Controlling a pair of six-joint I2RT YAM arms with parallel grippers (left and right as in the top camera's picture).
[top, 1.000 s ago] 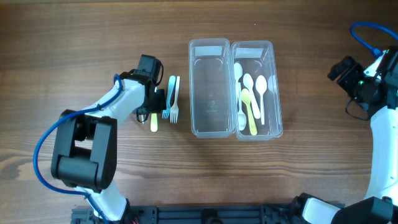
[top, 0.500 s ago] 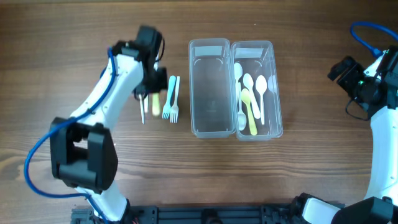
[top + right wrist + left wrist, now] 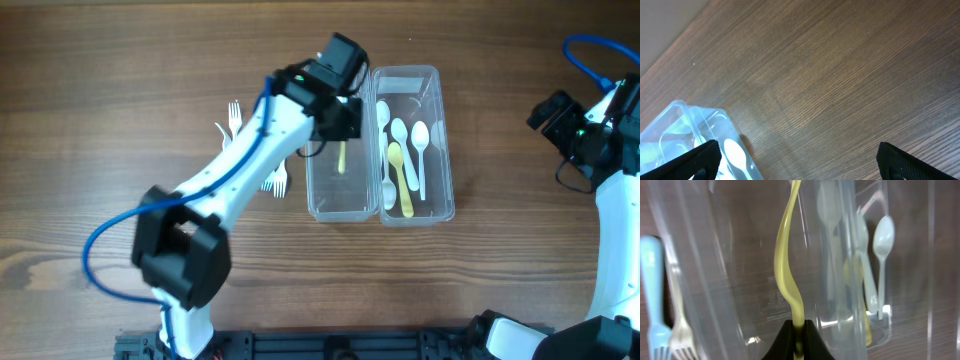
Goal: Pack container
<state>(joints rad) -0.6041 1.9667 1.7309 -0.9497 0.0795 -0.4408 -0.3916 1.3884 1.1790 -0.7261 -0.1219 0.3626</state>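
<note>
Toward the left of the brown wooden surface (image 3: 120,60), two white plastic forks (image 3: 232,115) lie loose. A light blue plastic fork (image 3: 652,295) rests just beside the outer wall of the nearer bin, within the left arm's reach.

Further right, the left gripper (image 3: 799,330) hangs over the clear rectangular plastic container (image 3: 340,195), which looks empty. Its fingers are clamped on the middle of a pale yellow plastic utensil (image 3: 785,260). The working end is out of the wrist view, so whether it is a fork cannot be told for sure. It is pinched around its middle, probably so that its length points along the bin and can be let go without the fingers meeting the walls.

Next comes the second clear plastic container (image 3: 443,150), touching the first along one long side. It holds white and yellow-green plastic spoons (image 3: 420,140) laid lengthwise. The sorting appears to be by type, spoons in this bin, so the empty bin would take the forks.

Far right, the right gripper (image 3: 797,162) is parked well apart from both bins. Its fingers (image 3: 702,156) are spread wide with nothing between them, leaving the left arm room.
</note>
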